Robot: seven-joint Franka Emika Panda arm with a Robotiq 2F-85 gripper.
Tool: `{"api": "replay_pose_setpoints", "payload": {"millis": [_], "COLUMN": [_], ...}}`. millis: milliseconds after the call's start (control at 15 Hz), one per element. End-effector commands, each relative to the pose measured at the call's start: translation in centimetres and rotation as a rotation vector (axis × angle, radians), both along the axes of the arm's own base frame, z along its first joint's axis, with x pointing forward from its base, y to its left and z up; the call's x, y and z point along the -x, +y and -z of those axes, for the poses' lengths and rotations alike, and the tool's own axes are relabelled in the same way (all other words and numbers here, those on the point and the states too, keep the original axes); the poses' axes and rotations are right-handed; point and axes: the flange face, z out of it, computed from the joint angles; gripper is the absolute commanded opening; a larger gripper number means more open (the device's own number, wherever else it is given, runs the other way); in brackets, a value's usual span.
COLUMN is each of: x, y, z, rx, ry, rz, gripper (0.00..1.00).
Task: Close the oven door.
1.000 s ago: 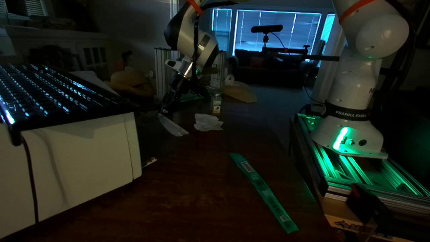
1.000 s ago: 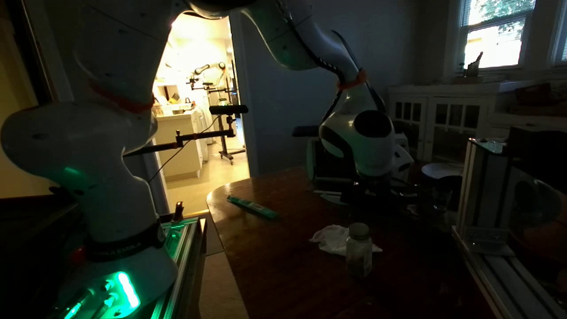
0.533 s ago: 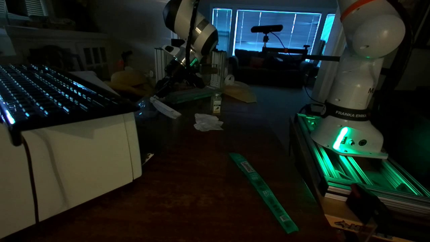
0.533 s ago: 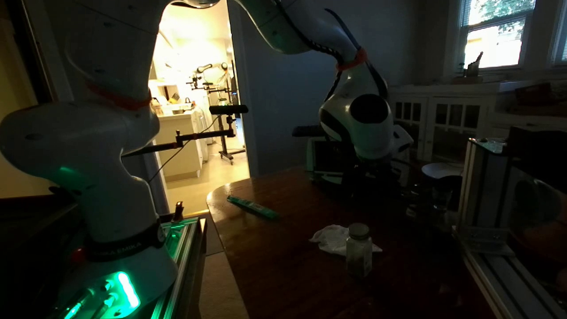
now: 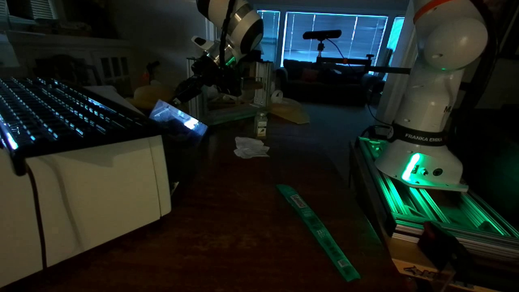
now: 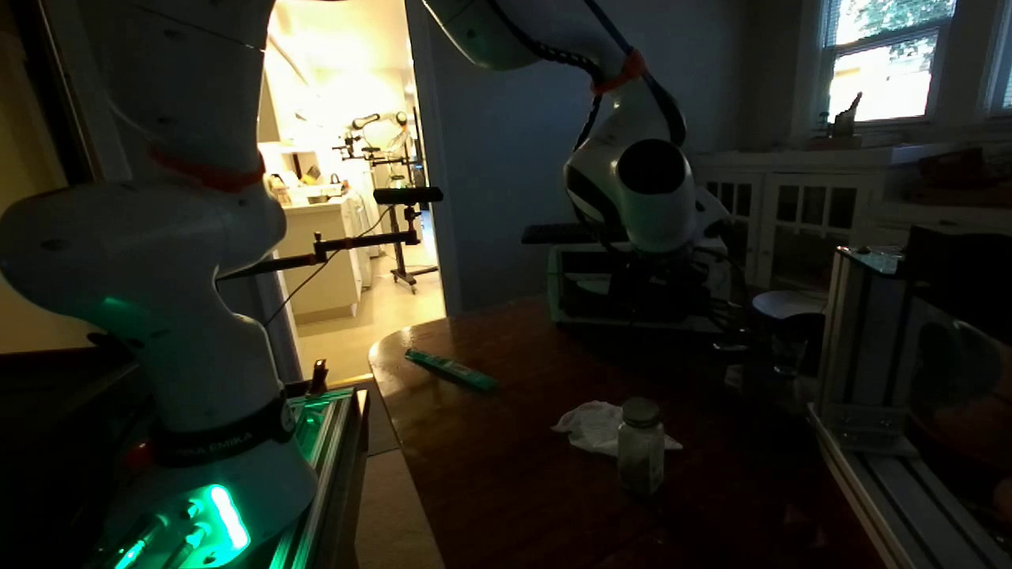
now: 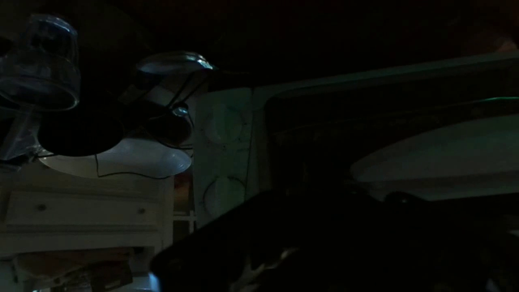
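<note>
The oven door is a flat glassy panel with a bluish sheen, tilted up from the table. The oven is a pale box with its frame partly behind the arm, and a knob panel in the upside-down wrist view. My dark gripper is at the door's upper edge; I cannot tell whether it touches. In an exterior view the gripper hides most of the door. A pale rounded shape lies across the dark oven front; whether on the door or behind it is unclear. The finger gap is too dark to read.
A large white box with a dark keyboard stands at one side. A green strip, crumpled white sheet and jar lie on the table. A clear cup and white plate stand beside the oven.
The door has swung up from near the table toward the oven, so its glassy face now shows. The gripper has risen and moved toward the oven along with it.
</note>
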Motion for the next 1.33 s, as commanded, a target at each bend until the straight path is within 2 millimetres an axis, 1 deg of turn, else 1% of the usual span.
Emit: {"api": "replay_pose_setpoints", "payload": {"millis": [0,333,600,800,1067,1267], "x": [0.4,0.1,-0.6,-1.1,-1.6,-1.8], "y": [0.3,0.7,1.2,1.6,2.0,2.2], "z": [-0.9,-1.8,-2.1,-2.1,-1.6,-1.7], "rx": [-0.029,-0.048,-0.063,-0.071,-0.073,-0.087], "ry": [-0.035,-0.067,-0.088,-0.093,-0.089,-0.095], "rz": [-0.020,-0.029,-0.030,-0.031,-0.032,-0.029], "gripper": [0.00,0.00,0.00,0.00,0.00,0.00]}}
